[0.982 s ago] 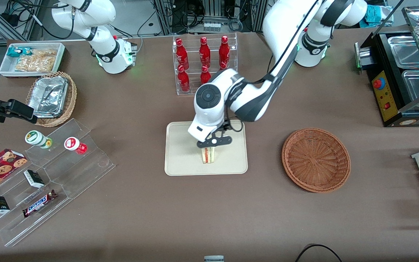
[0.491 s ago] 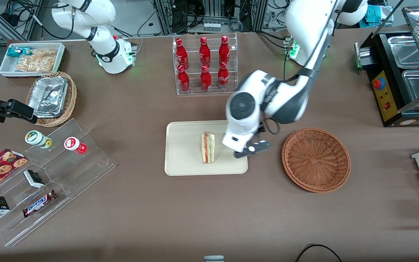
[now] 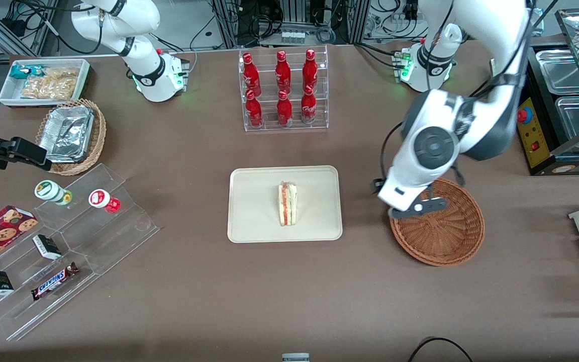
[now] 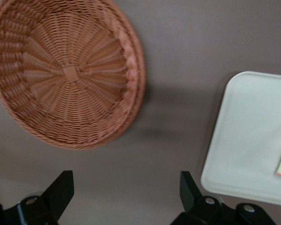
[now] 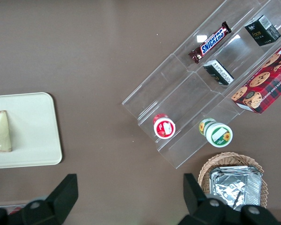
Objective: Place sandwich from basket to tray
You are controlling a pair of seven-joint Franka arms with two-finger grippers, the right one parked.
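Hovering at the right of centre in the front frame, the gripper sits above the rim of the basket on its tray-facing edge, fingers spread wide and holding nothing. The basket interior shows bare weave. The sandwich stands on edge near the middle of the tray, at frame centre, with its red and green filling line facing up; this pose suits a pinch across the two bread faces. Sandwich and gripper are well apart. The tray lies flat on the table, nearer the front camera than the rack of red bottles. Judged from this layout, the transfer has yet to be made.
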